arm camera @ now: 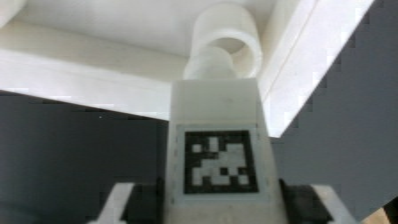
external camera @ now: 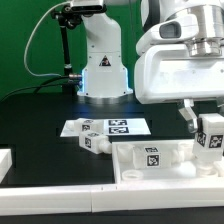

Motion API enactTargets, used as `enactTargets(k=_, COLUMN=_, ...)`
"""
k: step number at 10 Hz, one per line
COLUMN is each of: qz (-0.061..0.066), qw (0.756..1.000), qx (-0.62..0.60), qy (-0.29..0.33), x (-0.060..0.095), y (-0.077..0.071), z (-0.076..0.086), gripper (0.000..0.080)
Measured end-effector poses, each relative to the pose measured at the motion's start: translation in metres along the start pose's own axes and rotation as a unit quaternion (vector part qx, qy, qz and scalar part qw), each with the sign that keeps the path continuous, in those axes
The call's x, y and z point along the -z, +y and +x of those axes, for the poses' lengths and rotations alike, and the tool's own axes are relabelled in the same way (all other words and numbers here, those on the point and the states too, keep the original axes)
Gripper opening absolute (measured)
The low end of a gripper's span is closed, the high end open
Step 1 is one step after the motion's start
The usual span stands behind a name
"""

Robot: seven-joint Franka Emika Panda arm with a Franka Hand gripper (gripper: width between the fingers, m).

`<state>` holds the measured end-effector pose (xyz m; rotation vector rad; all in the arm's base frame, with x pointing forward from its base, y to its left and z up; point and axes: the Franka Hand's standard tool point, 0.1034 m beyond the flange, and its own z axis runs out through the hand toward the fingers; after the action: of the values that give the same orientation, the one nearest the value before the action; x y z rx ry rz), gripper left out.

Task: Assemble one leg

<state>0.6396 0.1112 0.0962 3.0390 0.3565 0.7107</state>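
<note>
Leg (external camera: pixel 210 136) held upright, jaws clamped on its sides, we see it over a corner of the white panel (external camera: pixel 133 166), at the exterior view's right, panel lying on the dark desk (external camera: pixel 40 115).

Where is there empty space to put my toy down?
Bare black table lies on the exterior view's left, beside the marker board. Crowded on its right: the gripper holds a leg at the panel.
</note>
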Motion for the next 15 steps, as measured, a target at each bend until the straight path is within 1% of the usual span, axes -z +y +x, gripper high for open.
enactTargets(k=4, qz=0.002, qw=1.000, qx=0.003, qy=-0.006, x=-0.006, y=-0.005, z=-0.006, gripper=0.0285)
enactTargets(k=6, qz=0.002, qw=1.000, qx=0.003, qy=-0.008, x=-0.010, y=-0.005, z=-0.009, gripper=0.0285)
enactTargets(k=9, qz=-0.002, qw=1.000, qx=0.005, qy=0.004, x=-0.011, y=-0.002, z=-0.007, gripper=0.0285)
enactTargets(k=13, qz=0.000, qw=1.000, qx=0.005, qy=-0.002, x=-0.012, y=-0.002, z=-0.009, gripper=0.0285)
enactTargets(k=14, qz=0.003, qw=1.000, qx=0.003, qy=-0.020, x=-0.012, y=-0.003, z=-0.010, gripper=0.0442)
enactTargets(k=15, qz=0.007, qw=0.999, qx=-0.013, qy=-0.047, x=-0.007, y=0.004, z=-0.010, gripper=0.0569)
